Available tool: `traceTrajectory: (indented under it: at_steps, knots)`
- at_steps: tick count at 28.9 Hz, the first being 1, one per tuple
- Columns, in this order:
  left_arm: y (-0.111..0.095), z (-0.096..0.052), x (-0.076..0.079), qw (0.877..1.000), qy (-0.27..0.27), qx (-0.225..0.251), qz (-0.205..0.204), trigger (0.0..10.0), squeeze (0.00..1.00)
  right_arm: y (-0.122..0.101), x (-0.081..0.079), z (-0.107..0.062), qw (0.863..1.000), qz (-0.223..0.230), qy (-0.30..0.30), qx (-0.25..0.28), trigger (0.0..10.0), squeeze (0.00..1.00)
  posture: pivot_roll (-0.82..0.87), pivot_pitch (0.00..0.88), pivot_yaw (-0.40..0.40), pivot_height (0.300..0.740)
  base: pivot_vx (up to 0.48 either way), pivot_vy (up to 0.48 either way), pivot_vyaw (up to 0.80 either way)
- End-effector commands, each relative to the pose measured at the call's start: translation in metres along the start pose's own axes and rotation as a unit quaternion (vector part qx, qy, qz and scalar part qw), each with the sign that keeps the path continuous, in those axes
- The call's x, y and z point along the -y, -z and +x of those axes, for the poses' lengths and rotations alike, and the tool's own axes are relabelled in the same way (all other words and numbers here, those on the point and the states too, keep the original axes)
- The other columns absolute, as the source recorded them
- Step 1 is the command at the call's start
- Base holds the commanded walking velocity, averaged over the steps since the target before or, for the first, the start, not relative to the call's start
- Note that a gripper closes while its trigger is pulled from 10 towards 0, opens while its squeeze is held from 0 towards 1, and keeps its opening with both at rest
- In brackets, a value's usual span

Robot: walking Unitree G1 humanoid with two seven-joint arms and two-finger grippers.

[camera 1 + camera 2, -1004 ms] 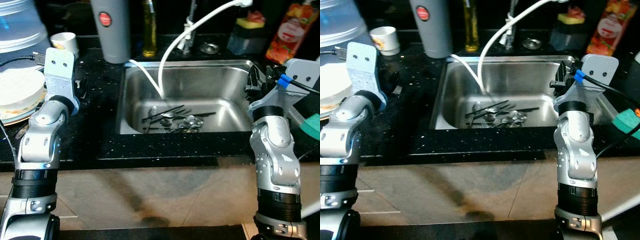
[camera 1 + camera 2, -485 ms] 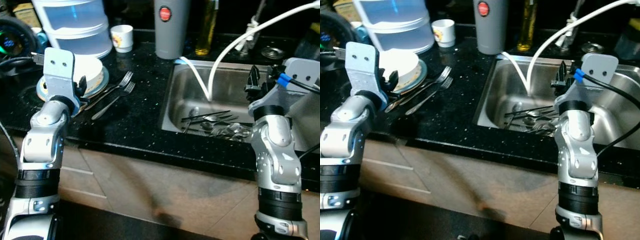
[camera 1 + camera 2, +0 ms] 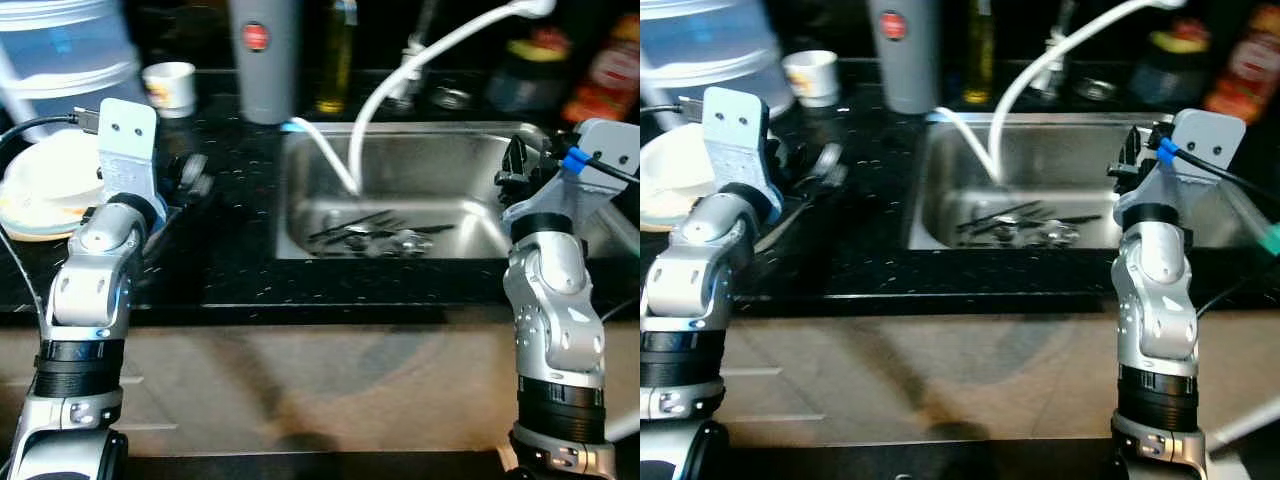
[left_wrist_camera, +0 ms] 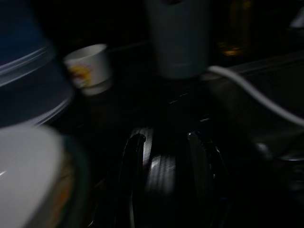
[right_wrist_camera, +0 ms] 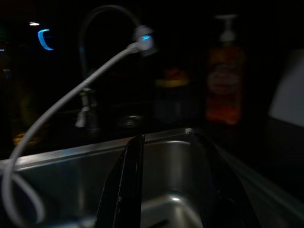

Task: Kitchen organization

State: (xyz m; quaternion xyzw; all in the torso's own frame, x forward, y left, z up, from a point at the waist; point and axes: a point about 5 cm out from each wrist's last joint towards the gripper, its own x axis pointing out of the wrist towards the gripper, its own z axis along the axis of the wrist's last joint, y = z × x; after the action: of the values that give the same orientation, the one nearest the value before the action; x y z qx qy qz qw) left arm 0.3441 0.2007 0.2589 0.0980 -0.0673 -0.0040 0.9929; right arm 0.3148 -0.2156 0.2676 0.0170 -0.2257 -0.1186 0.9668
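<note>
One stainless steel sink is sitting in the black speckled bench, holding a tangled pile of metal cutlery too blurred to count. One white hose is curving down into the basin. Two forks are lying on the bench beside one stack of white plates. One small white cup and one grey cylindrical flask are standing behind them.

The left gripper is hovering over the bench near the plates, fingers parted, holding nothing. The right gripper is hanging over the sink's right end, likewise parted and empty.
</note>
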Motion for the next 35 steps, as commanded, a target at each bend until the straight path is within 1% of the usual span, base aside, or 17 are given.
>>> traceTrajectory:
  at_steps: [1, 5, 6, 7, 8, 9, 10, 13, 15, 16, 19, 23, 25, 30, 31, 32, 35]
  knots:
    - [-0.002, 0.0, 0.0, 1.0, 0.0, -0.001, -0.003, 10.0, 0.0, 0.004, -0.001, -0.001, 1.0, -0.007, -0.003, -0.014, 10.0, 0.0, 0.03, 0.072, 0.009, 0.74, 0.0, 0.0, 0.0]
    - [-0.002, 0.0, -0.002, 1.0, -0.001, -0.009, -0.002, 10.0, 0.0, 0.004, -0.003, -0.001, 1.0, -0.009, -0.013, -0.015, 10.0, 0.0, 0.03, 0.072, 0.007, 0.74, 0.0, 0.0, 0.0]
    - [0.001, 0.0, -0.006, 0.999, -0.005, -0.035, -0.003, 10.0, 0.0, 0.004, -0.005, -0.001, 1.0, -0.01, -0.022, -0.015, 10.0, 0.0, 0.03, 0.072, 0.007, 0.74, 0.0, 0.0, 0.0]
    - [0.001, 0.0, -0.006, 0.999, -0.005, -0.035, -0.003, 10.0, 0.0, 0.004, -0.005, -0.001, 1.0, -0.01, -0.022, -0.015, 10.0, 0.0, 0.03, 0.072, 0.007, 0.74, 0.0, 0.0, 0.0]
    - [0.003, -0.002, -0.012, 0.998, -0.003, -0.064, -0.016, 10.0, 0.0, 0.004, -0.007, -0.002, 0.999, -0.013, -0.032, -0.015, 10.0, 0.0, 0.03, 0.072, 0.007, 0.74, 0.0, 0.0, 0.0]
    - [0.003, -0.002, -0.012, 0.998, -0.003, -0.064, -0.016, 10.0, 0.0, 0.004, -0.007, -0.002, 0.999, -0.013, -0.032, -0.015, 10.0, 0.0, 0.03, 0.072, 0.007, 0.74, 0.0, 0.0, 0.0]
    - [0.004, -0.006, -0.022, 0.995, 0.008, -0.098, -0.029, 10.0, 0.0, 0.004, -0.011, -0.002, 0.999, -0.017, -0.048, -0.015, 10.0, 0.0, 0.03, 0.072, 0.007, 0.74, 0.0, 0.0, 0.0]
    - [0.002, -0.009, -0.027, 0.994, 0.023, -0.105, -0.034, 10.0, 0.0, 0.004, -0.012, -0.003, 0.998, -0.018, -0.054, -0.016, 10.0, 0.0, 0.05, 0.086, 0.001, 0.74, 0.0, 0.0, 0.0]
    - [-0.004, -0.016, -0.036, 0.99, 0.069, -0.114, -0.036, 10.0, 0.0, 0.004, -0.015, -0.004, 0.998, -0.017, -0.063, -0.018, 10.0, 0.0, 0.07, 0.093, -0.005, 0.74, 0.0, 0.0, 0.0]
    - [-0.003, -0.017, -0.042, 0.988, 0.08, -0.123, -0.042, 10.0, 0.0, 0.004, -0.016, -0.003, 0.997, -0.016, -0.068, -0.018, 10.0, 0.0, 0.08, 0.097, -0.006, 0.74, 0.0, 0.0, 0.0]
    - [0.006, -0.013, -0.061, 0.983, 0.098, -0.148, -0.054, 10.0, 0.0, 0.002, -0.022, 0.0, 0.996, -0.017, -0.084, -0.011, 10.0, 0.0, 0.09, 0.109, -0.003, 0.74, 0.0, 0.0, 0.0]
    - [0.012, -0.012, -0.062, 0.978, 0.122, -0.157, -0.067, 10.0, 0.0, 0.0, -0.024, 0.001, 0.996, -0.019, -0.089, -0.007, 10.0, 0.0, 0.09, 0.113, -0.001, 0.74, 0.0, 0.0, 0.0]
    - [0.02, -0.012, -0.06, 0.972, 0.141, -0.174, -0.067, 10.0, 0.0, -0.004, -0.023, 0.001, 0.996, -0.021, -0.091, -0.001, 10.0, 0.0, 0.08, 0.114, 0.006, 0.74, 0.0, 0.0, 0.0]
    - [0.024, -0.015, -0.063, 0.968, 0.15, -0.19, -0.063, 10.0, 0.0, -0.006, -0.02, 0.001, 0.996, -0.025, -0.09, 0.005, 10.0, 0.0, 0.08, 0.114, 0.003, 0.74, 0.0, 0.0, 0.0]
    - [0.024, -0.015, -0.063, 0.967, 0.16, -0.189, -0.063, 10.0, 0.47, -0.007, -0.02, 0.0, 0.996, -0.026, -0.09, 0.006, 10.0, 0.0, 0.08, 0.114, 0.003, 0.74, 0.0, 0.0, 0.0]
    - [0.025, -0.015, -0.064, 0.965, 0.172, -0.19, -0.057, 10.0, 1.0, -0.008, -0.02, 0.001, 0.996, -0.025, -0.09, 0.009, 10.0, 0.0, 0.09, 0.112, 0.004, 0.74, 0.0, 0.0, 0.0]
    - [0.027, -0.013, -0.063, 0.964, 0.179, -0.19, -0.054, 10.0, 1.0, -0.009, -0.021, 0.001, 0.996, -0.02, -0.09, 0.013, 10.0, 0.0, 0.09, 0.105, 0.004, 0.74, 0.0, 0.0, 0.0]
